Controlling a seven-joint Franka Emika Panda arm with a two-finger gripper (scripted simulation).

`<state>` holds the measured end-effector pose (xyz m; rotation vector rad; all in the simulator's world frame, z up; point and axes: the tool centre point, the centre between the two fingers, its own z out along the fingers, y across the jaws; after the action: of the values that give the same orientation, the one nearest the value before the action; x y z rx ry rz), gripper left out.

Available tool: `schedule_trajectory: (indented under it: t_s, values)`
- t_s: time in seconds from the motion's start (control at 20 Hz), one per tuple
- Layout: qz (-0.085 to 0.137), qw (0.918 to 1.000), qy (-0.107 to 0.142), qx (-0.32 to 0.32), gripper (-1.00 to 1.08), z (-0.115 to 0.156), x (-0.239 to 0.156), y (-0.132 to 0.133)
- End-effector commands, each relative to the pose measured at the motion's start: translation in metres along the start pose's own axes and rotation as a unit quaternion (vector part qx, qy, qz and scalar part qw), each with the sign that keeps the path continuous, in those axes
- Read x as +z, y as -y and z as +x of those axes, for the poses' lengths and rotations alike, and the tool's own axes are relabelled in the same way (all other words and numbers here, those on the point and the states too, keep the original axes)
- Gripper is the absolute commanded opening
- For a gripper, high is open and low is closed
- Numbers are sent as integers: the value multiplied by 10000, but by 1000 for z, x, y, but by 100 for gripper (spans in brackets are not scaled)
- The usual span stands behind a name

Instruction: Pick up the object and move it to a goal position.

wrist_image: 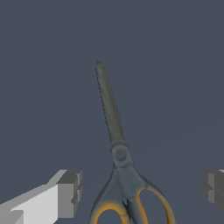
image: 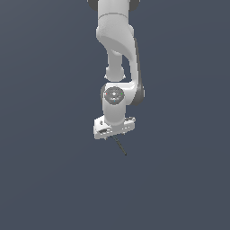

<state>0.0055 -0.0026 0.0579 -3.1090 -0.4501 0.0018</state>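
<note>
Wrist view gave the nearest look: the end effector [wrist_image: 140, 192] had its two fingers spread wide apart, one grey pad [wrist_image: 70, 192] on one side of the picture and the other at the opposite edge, with nothing pinched between them. In the gap between those fingers, touching neither, lay the scissors [wrist_image: 118, 153]. Their orange-yellow ring handles [wrist_image: 109, 212] sat closest to the camera, cut off by the picture's edge, and the grey pivot came just beyond them. From there the closed dark blades ran straight away from the end effector as one narrow taper, ending in a tip farthest from the wrist. The long axis leaned only slightly off the line that ran midway between the fingers, roughly crosswise to the line joining the two pads.

Exterior view showed what the wrist camera could not: the whole white arm reaching down with the end effector [image: 113, 134] at its lower end, hand tilted. Here the scissors [image: 120, 147] appeared only as a thin dark sliver poking out just below the hand, slanting down toward the exterior view's right. The handles and colour were too small to make out in this view, and the fingers were not clearly separable. Whether the scissors rested on the plain grey-blue counter [image: 45, 179] or hung clear of it could not be told.
</note>
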Motion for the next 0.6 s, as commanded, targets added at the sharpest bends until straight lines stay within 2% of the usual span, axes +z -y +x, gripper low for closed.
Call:
schedule_trajectory:
  t_s: [0.0, 0.55]
  values:
    - [0, 10000, 1, -4, 100, 0, 4, 0]
    - [-2, 10000, -5, -23, 100, -1, 48, 0]
